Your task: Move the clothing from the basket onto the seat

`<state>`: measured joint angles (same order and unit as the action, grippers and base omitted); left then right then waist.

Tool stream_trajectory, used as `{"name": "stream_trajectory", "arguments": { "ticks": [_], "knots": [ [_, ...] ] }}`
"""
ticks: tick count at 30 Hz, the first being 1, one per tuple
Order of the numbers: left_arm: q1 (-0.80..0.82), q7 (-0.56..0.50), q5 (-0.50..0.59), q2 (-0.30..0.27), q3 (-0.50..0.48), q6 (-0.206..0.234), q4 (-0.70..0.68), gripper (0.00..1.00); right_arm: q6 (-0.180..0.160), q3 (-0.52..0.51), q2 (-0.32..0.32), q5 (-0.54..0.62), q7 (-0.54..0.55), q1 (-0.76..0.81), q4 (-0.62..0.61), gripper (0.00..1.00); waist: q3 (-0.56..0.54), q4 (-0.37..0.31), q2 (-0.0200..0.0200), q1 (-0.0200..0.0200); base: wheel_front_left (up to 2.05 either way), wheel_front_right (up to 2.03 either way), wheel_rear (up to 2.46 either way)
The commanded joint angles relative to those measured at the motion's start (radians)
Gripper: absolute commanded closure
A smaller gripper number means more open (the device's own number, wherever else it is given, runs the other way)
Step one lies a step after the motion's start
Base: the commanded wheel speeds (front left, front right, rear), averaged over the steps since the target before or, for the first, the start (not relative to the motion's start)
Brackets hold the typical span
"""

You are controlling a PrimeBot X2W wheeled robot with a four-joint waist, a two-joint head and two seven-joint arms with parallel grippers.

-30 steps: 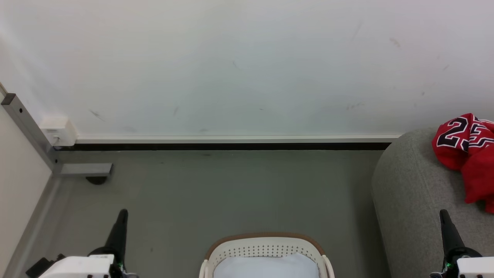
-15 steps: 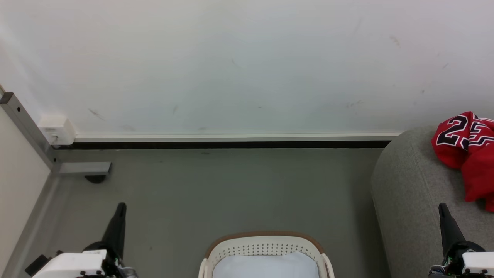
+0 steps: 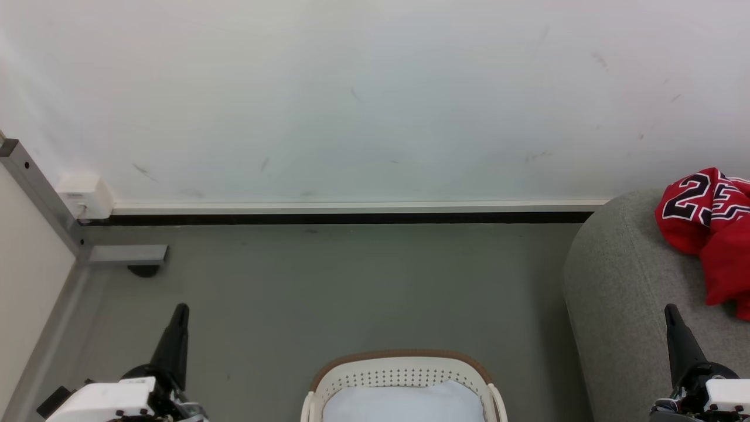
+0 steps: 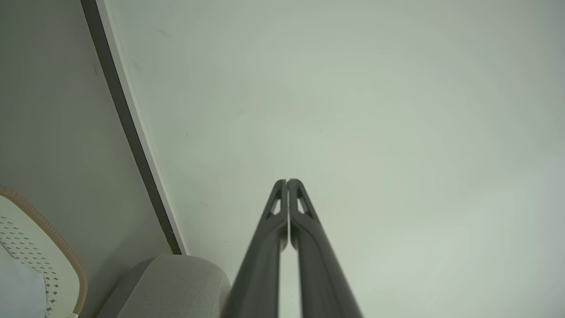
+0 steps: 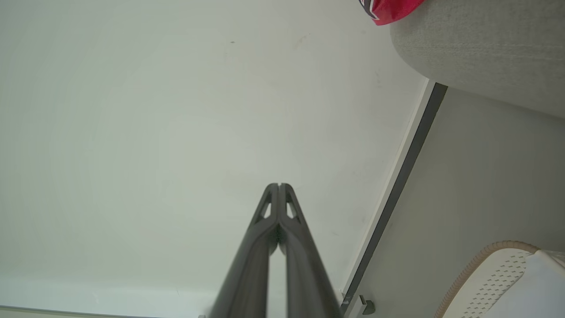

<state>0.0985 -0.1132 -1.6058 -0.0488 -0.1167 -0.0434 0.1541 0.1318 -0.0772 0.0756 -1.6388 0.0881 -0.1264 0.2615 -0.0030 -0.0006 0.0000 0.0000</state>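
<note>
Head view showed one red clothing (image 3: 712,234) heap, its 23 readable, on the seat (image 3: 621,305); right wrist view caught a red corner. One basket (image 3: 404,366). Left end effector (image 3: 181,308) and right end effector (image 3: 670,308) were clenched, empty.

Left gripper (image 3: 180,312) low at left of head view; long dark fingers pressed together, pointing up, leaning slightly right; left wrist housing (image 3: 99,400) white, below it. Right gripper (image 3: 670,312) low at right; fingers together, leaning slightly left; right wrist housing (image 3: 726,396) white. Wrist views: fingertips meet; nothing held.
</note>
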Motion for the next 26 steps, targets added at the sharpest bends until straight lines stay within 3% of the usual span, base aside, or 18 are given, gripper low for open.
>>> {"name": "stream_trajectory", "arguments": {
  "ticks": [1,26],
  "knots": [
    [0.009,-0.003,-0.012,-0.002,-0.003,-0.003,-0.002,1.0,-0.002,0.0,0.01,-0.013,-0.002,-0.01,-0.001,1.0,0.0,0.0,0.0,0.0,0.0,0.0,0.0],
    [0.009,-0.003,-0.012,-0.002,-0.003,-0.003,-0.002,1.0,-0.002,0.02,0.023,-0.028,-0.017,-0.007,-0.003,1.0,0.0,0.0,0.0,0.0,0.0,0.0,0.0]
  ]
}}
